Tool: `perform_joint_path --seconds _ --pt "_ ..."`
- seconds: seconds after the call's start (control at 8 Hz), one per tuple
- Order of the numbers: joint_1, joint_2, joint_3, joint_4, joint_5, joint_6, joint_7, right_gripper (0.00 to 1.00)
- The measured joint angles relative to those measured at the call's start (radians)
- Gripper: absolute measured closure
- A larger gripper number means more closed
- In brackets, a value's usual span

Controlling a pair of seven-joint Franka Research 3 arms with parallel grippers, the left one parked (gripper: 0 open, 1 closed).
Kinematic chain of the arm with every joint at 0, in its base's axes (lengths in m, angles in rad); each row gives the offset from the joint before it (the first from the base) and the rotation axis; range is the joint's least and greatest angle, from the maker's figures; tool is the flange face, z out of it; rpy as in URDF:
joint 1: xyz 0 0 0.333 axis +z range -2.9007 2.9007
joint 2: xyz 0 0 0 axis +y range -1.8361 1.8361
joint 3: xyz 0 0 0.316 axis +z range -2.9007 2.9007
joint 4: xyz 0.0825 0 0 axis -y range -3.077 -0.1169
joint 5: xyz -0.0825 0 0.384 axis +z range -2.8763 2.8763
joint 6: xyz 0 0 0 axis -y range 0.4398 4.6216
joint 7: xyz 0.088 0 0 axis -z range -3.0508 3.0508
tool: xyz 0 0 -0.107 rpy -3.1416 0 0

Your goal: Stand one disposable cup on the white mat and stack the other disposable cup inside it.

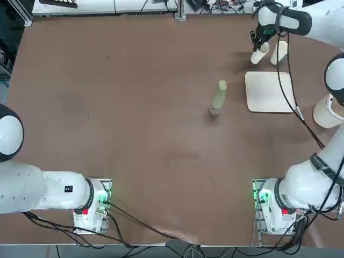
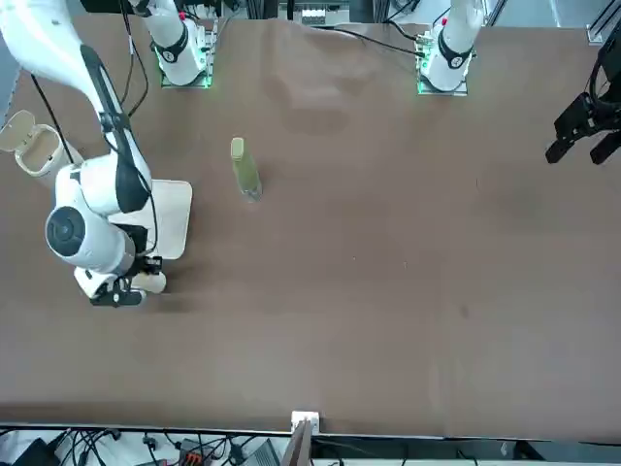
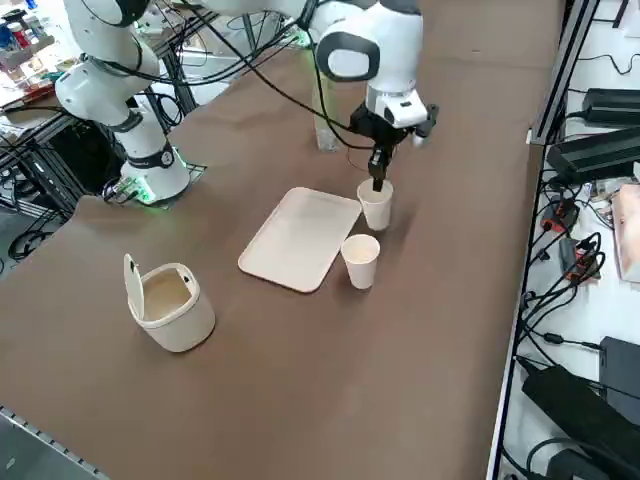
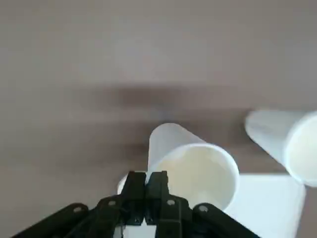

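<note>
Fingers of the right gripper (image 3: 378, 184) pinch the rim of one disposable cup (image 3: 376, 207), we see, upright just above the table (image 3: 420, 330) just past the white mat (image 3: 300, 238). We find the other cup (image 3: 360, 261) standing beside the mat.

I work in a robotics lab. My arms are bolted to a broad brown desk (image 1: 134, 123) on bases lit green (image 1: 263, 198); cable bundles (image 1: 161, 248) trail along the lower edge, and power bricks (image 3: 595, 150) crowd the right of the side view.
</note>
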Motion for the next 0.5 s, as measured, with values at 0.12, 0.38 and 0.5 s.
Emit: perform_joint_path --seconds 0.12,0.38,0.5 --pt "0.0 -0.041 0.0 -0.009 0.0 -0.077 0.013 0.98" --pt "-0.016 -0.15 -0.001 -0.115 0.0 -0.106 0.023 0.98" --pt "-0.035 -0.21 -0.001 -0.214 0.0 -0.059 0.023 0.98"
